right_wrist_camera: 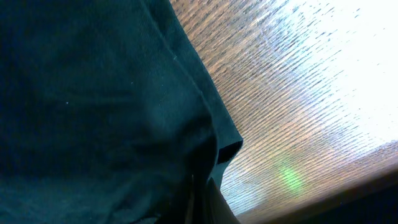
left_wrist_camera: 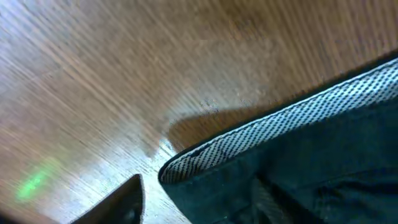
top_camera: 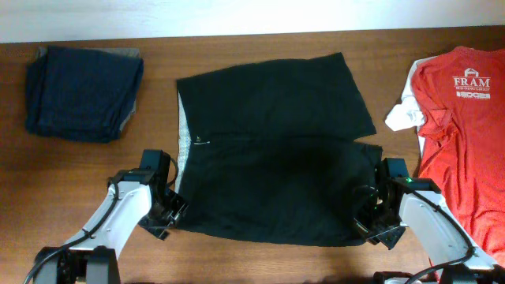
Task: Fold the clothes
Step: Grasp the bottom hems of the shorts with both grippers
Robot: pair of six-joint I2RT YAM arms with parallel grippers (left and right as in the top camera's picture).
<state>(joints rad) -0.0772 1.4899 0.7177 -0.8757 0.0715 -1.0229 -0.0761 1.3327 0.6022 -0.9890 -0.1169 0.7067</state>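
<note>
Left gripper (top_camera: 168, 211) and right gripper (top_camera: 368, 221) at the near corners of the black shorts (top_camera: 268, 158), which lie spread flat mid-way across the table (top_camera: 118, 158). The right gripper is closed, the left about half open. Only the left wrist view resolves the dotted pale waistband (left_wrist_camera: 280, 121), shadowed beneath.

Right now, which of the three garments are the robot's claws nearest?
The black shorts spread flat mid-table: left gripper and right gripper sit at its near corners. Folded navy clothes and red T-shirt lie off at the sides.
</note>
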